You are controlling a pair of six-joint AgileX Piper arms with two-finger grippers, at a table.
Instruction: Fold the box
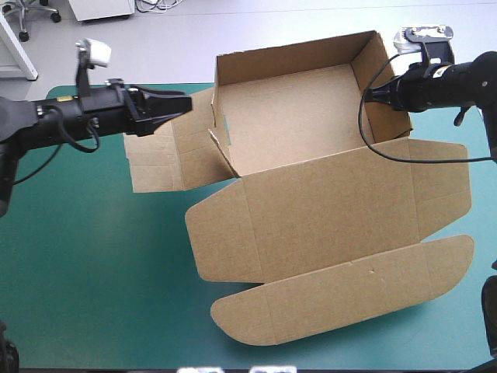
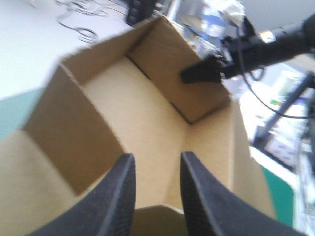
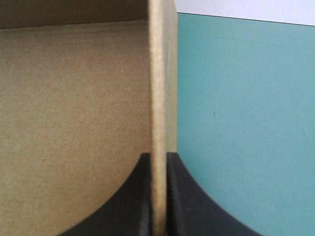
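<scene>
right tool (image 3: 158, 158) clamped on box (image 1: 311, 132) wall, left tool (image 2: 157, 158) slightly parted

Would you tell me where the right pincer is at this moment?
In the high view the right pincer is over the far right of the table, shut on the right-hand wall of the box, opposite the left pincer.

In the high view, the left gripper (image 1: 185, 102) covers part of a side flap of the box (image 1: 311, 124). From the right wrist, only two walls and some inside board show (the rest is cut off). The right gripper (image 3: 158, 157) holds the edge of one wall.
</scene>
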